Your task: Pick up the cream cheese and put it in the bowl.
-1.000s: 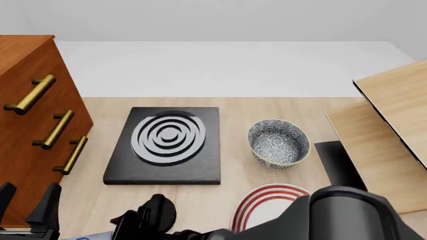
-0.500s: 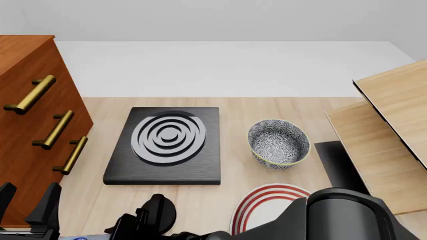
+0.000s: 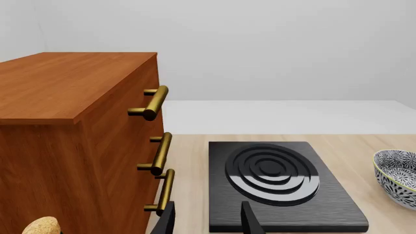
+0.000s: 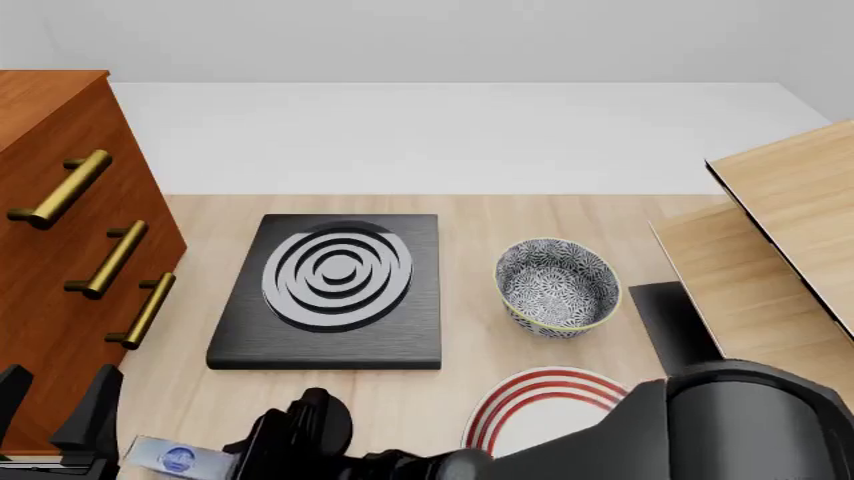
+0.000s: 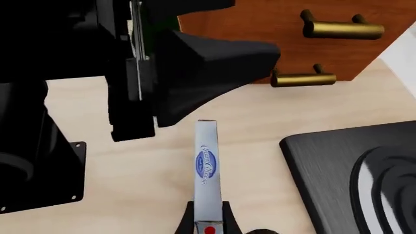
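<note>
The cream cheese (image 4: 176, 457), a flat pale box with a round blue logo, shows at the bottom left of the front view. My right gripper (image 4: 258, 452) is shut on one end of it. In the right wrist view the cream cheese (image 5: 206, 170) stands on edge between the fingers (image 5: 224, 225), above the light wood tabletop. The speckled bowl (image 4: 558, 285) sits right of centre, well away from the box; its edge also shows as the bowl (image 3: 398, 176) in the left wrist view. My left gripper (image 4: 54, 412) hangs open beside the cabinet, its fingers (image 3: 250, 222) holding nothing.
A black stove plate (image 4: 334, 290) with grey rings lies left of the bowl. A white plate (image 4: 545, 402) with red rings sits in front of the bowl. A wooden cabinet (image 4: 60, 250) with brass handles fills the left. Wooden panels (image 4: 774, 250) stand at the right.
The cream cheese has come up into the front view at the bottom left, held in the right gripper. The right arm's bulk has shifted slightly right. The left gripper has stayed put.
</note>
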`<action>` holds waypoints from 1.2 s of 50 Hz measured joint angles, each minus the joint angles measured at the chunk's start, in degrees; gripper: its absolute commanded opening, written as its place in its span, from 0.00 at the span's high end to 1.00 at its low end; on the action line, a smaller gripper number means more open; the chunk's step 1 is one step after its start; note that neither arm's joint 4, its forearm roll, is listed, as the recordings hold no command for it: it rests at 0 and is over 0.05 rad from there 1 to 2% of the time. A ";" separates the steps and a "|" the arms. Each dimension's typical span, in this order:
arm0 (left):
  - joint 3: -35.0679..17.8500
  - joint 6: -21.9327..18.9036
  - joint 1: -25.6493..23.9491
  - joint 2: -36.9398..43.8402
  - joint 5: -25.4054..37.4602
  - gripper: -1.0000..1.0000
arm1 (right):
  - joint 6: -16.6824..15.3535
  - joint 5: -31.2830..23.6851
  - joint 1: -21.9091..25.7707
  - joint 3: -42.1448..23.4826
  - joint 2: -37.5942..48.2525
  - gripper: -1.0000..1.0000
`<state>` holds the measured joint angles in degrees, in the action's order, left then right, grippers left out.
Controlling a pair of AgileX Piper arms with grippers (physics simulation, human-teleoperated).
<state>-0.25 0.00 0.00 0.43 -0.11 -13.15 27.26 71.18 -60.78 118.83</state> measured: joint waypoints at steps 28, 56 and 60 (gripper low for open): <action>0.00 0.00 0.00 0.00 0.00 0.00 | 0.65 0.74 -3.11 10.40 -11.91 1.00; 0.00 0.00 0.00 0.00 0.00 0.00 | 0.81 -1.22 -4.05 19.05 -25.50 1.00; 0.00 0.00 0.00 0.00 0.00 0.00 | 0.76 -1.89 -4.58 20.20 -27.86 1.00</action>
<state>-0.25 0.00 -0.01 0.43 -0.11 -12.39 25.38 66.60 -40.58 90.96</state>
